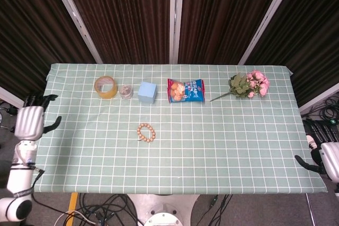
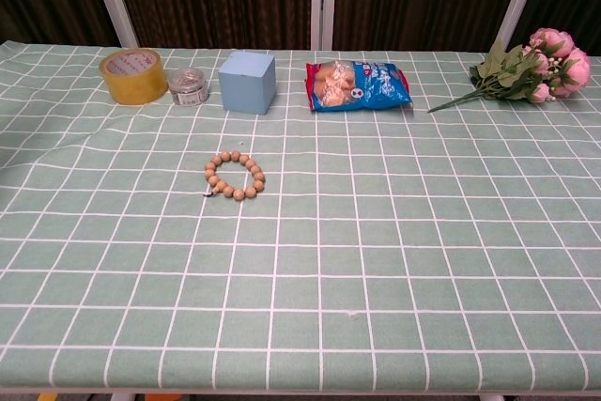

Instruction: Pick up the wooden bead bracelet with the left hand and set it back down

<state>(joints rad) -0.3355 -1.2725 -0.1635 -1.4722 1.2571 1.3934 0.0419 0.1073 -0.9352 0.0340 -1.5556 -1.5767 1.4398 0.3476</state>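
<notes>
The wooden bead bracelet (image 1: pixel 146 132) lies flat on the green checked tablecloth, left of the table's middle; the chest view shows the bracelet (image 2: pixel 235 175) as a closed ring with nothing touching it. My left hand (image 1: pixel 31 120) hangs off the table's left edge, far from the bracelet, its fingers apart and empty. My right hand (image 1: pixel 320 154) sits beyond the front right corner, its dark fingers spread and holding nothing. Neither hand appears in the chest view.
Along the back stand a roll of yellow tape (image 1: pixel 106 87), a small round tin (image 1: pixel 125 91), a light blue cube (image 1: pixel 148 92), a snack bag (image 1: pixel 186 90) and a bunch of pink flowers (image 1: pixel 250 85). Cables lie on the floor below the front edge.
</notes>
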